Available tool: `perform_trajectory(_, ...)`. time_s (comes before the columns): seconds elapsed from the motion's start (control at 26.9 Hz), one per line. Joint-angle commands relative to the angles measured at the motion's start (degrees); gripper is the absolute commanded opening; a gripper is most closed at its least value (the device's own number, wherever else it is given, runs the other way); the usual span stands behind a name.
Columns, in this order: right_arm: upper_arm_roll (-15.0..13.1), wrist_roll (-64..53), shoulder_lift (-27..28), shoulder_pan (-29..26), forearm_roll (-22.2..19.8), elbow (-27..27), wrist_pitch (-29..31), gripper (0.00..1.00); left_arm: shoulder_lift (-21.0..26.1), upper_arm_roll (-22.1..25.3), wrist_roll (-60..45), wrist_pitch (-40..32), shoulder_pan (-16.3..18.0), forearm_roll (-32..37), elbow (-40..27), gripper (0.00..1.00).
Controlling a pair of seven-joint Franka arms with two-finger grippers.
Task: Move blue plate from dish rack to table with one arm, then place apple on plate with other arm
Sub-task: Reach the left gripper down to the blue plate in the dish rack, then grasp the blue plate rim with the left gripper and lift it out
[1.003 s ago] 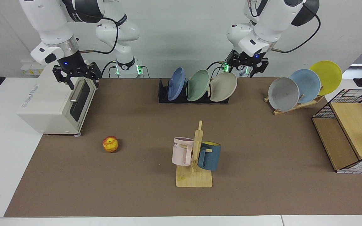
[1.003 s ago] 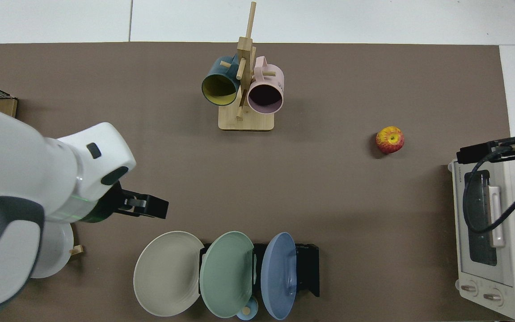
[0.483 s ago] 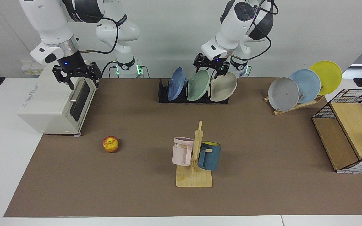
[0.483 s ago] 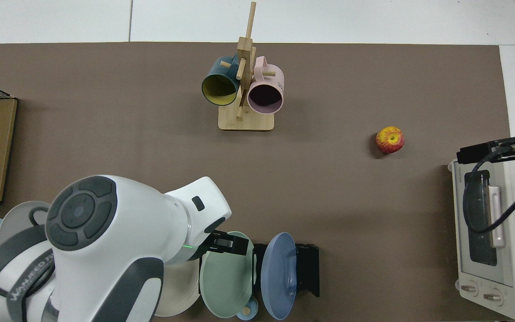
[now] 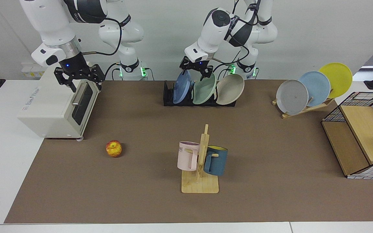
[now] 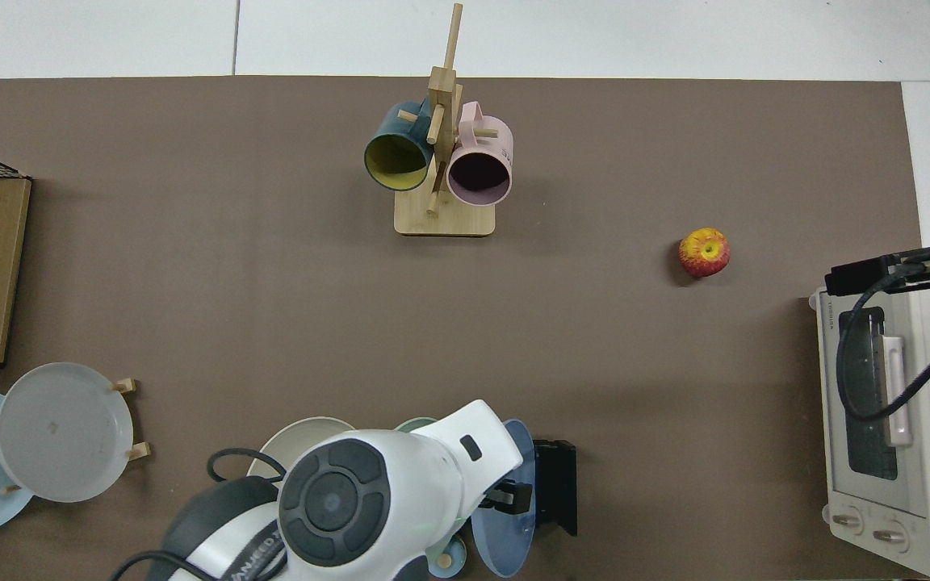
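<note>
The blue plate [image 5: 180, 88] [image 6: 513, 542] stands on edge in the end slot of the black dish rack [image 5: 168, 97] [image 6: 559, 486], at the back of the brown table [image 5: 141, 194] [image 6: 190, 282]. My left gripper [image 5: 193, 72] [image 6: 511, 498] hangs open right at the plate's top rim, fingers pointing down. In the top view the left arm covers most of the rack's plates. The apple [image 5: 114, 148] [image 6: 704, 252] lies on the mat by itself, far from both grippers. My right gripper [image 5: 78, 77] waits open above the toaster oven [image 5: 57, 106].
A green plate [image 5: 204, 89] and a beige plate [image 5: 230, 90] share the black rack. A wooden rack [image 5: 303, 110] holds grey, sky-blue and yellow plates. A mug stand [image 5: 201, 161] with two mugs is mid-table. A wire-and-wood box [image 5: 358, 136] stands at the side.
My left arm has swung along the black rack from beyond the beige plate, past the green one, to the blue plate's rim. The right arm and the apple have not moved.
</note>
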Motion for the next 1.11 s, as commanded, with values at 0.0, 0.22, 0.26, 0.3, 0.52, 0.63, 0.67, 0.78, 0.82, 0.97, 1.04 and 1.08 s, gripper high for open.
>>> perform_trajectory(0.0,0.54,-0.46,-0.53,-0.78,-0.96,-0.77,0.99,1.0,1.05,-4.76,-2.9,7.4,0.88,-1.25,-3.91,1.0)
perform_trajectory(0.22,0.54,-0.46,-0.44,-0.87,-0.96,-0.86,1.34,1.0,1.76,-6.51,-5.88,7.85,0.79,-1.34,-3.99,0.99)
perform_trajectory(0.26,0.54,-0.46,-0.44,-0.87,-0.96,-0.86,1.34,1.0,2.02,-6.69,-6.5,7.85,0.79,-1.34,-3.91,0.98)
perform_trajectory(0.3,0.54,-0.46,-0.44,-0.87,-0.96,-0.86,1.34,1.0,2.37,-7.13,-6.85,7.93,0.71,-1.34,-3.91,0.97)
perform_trajectory(0.52,0.45,-0.46,-0.44,-0.96,-0.96,-0.86,1.34,1.0,3.08,-8.54,-8.79,8.29,0.7,-1.43,-3.21,0.92)
perform_trajectory(0.63,0.45,-0.46,-0.44,-0.96,-0.96,-0.77,1.34,1.0,3.08,-9.5,-10.1,8.46,0.7,-1.61,-2.68,0.91)
perform_trajectory(0.67,0.54,-0.46,-0.44,-0.96,-0.96,-0.77,1.34,1.0,3.08,-9.77,-10.63,8.46,0.62,-1.61,-2.33,0.89)
perform_trajectory(0.78,0.45,-0.38,-0.44,-0.96,-0.96,-0.86,1.34,1.0,3.16,-9.95,-11.34,8.29,0.62,-1.61,-1.97,0.8)
perform_trajectory(0.82,0.45,-0.46,-0.44,-0.96,-0.96,-0.86,1.34,1.0,3.16,-9.95,-11.25,8.11,0.62,-1.61,-1.89,0.75)
perform_trajectory(0.97,0.45,-0.46,-0.44,-0.96,-0.96,-0.86,1.34,1.0,3.25,-9.95,-11.16,7.41,0.53,-1.52,-1.36,0.56)
perform_trajectory(1.04,0.45,-0.38,-0.44,-0.96,-0.96,-0.86,1.34,1.0,3.51,-10.03,-11.16,7.32,0.53,-1.34,-1.1,0.43)
perform_trajectory(1.08,0.45,-0.38,-0.44,-0.96,-0.96,-0.86,1.34,1.0,3.6,-10.03,-11.16,7.14,0.53,-0.82,-0.92,0.37)
